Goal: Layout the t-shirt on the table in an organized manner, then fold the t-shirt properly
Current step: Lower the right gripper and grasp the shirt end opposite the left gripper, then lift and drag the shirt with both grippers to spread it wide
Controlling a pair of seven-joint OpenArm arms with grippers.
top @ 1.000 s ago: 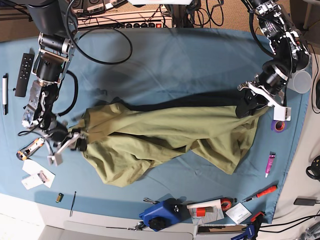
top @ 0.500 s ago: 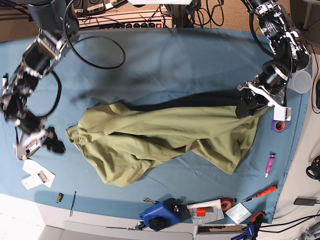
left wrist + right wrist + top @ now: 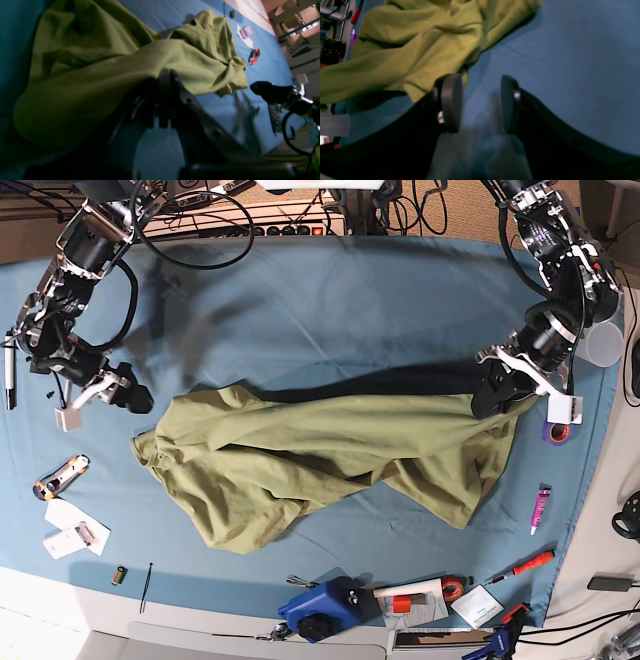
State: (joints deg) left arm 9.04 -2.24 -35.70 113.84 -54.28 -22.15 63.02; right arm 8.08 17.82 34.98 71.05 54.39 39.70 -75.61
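Base view: t-shirt [image 3: 320, 455] runs left-right on the worktop [image 3: 330, 300]; left end effector [image 3: 497, 388] pinches its right end, right end effector [image 3: 100, 392] spread, empty, just off its left end.

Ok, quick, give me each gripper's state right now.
Left gripper: closed on the t-shirt, one end lifted off the table.
Right gripper: open, holding nothing, beside the shirt's edge.
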